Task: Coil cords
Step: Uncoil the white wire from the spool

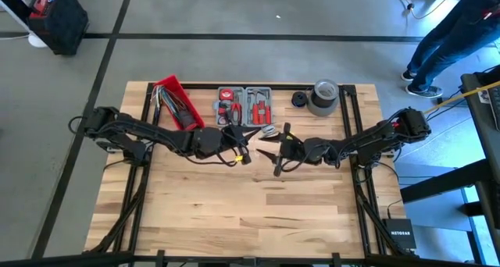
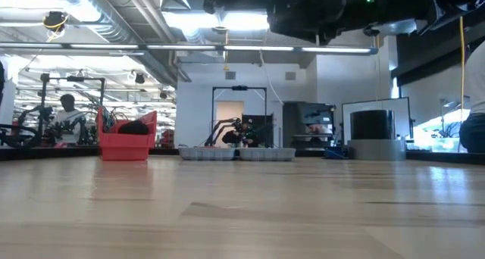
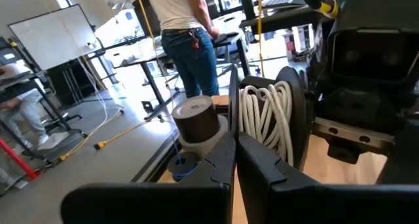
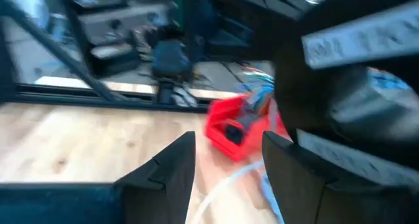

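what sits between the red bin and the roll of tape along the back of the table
In the high view, one grey tool case sits opened flat between the red bin and the roll of tape, with a small black round object beside the tape.

Along the table's (image 1: pixel 234 212) far edge: bin (image 1: pixel 176 102) left, tool case (image 1: pixel 244 105) middle, tape roll (image 1: pixel 323 97) right.

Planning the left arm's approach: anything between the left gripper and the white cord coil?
Nothing visible. The shut left gripper points straight at the white cord coil, which sits at the right gripper; only open air lies between them.
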Action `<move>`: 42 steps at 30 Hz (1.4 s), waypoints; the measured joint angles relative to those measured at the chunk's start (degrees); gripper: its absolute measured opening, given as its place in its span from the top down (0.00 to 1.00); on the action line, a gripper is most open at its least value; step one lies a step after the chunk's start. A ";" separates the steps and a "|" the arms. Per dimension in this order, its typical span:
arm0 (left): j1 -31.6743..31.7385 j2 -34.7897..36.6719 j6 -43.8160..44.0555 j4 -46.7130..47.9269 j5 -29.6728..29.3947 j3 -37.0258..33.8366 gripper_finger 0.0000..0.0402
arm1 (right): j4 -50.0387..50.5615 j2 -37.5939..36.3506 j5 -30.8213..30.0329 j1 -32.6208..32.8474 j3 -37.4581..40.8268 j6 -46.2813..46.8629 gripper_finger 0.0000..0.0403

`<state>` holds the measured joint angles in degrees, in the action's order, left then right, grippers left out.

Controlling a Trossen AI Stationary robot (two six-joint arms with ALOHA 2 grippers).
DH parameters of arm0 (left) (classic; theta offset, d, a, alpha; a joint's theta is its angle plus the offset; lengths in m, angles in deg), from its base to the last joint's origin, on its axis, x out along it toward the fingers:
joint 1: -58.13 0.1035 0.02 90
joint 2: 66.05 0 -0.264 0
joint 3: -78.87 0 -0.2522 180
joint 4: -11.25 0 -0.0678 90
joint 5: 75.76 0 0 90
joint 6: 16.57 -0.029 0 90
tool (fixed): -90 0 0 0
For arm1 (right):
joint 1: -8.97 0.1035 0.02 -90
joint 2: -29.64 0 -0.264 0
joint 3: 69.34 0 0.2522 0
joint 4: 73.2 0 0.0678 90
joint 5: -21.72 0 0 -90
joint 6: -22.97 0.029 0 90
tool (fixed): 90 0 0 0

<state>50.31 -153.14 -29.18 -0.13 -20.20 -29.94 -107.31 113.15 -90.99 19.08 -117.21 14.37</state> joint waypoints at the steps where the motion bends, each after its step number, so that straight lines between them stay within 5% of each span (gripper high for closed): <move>1: -0.01 0.00 0.01 0.05 0.20 0.00 0.99 | -0.30 0.00 1.47 0.00 -0.02 0.00 0.55; 4: -0.07 0.00 0.27 0.13 0.45 0.00 0.99 | -0.56 0.00 2.03 0.02 -0.09 -0.01 0.55; 9: -0.18 0.02 -0.12 0.09 0.30 0.00 0.99 | 0.88 0.00 -8.95 -0.02 -0.09 0.85 0.55; 17: -0.46 0.02 -2.41 0.67 -5.28 0.00 0.99 | 7.07 0.00 -1.24 0.00 -0.09 -1.58 0.55; 22: -0.83 0.02 -2.84 0.48 -6.71 -0.02 0.99 | 8.87 0.00 -12.40 -0.18 -0.09 -2.32 0.55; 29: -0.72 0.02 -2.20 -1.10 -1.74 -0.02 0.99 | 2.53 0.81 -1.39 -1.15 -0.09 2.24 0.55; 42: -1.01 0.04 -2.82 -0.76 -1.52 -0.02 0.99 | -4.82 5.38 -0.69 -1.14 -0.15 2.10 0.55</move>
<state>49.31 -153.10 -32.00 -0.89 -21.72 -29.96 -112.14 118.52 -91.69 17.94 -117.36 16.47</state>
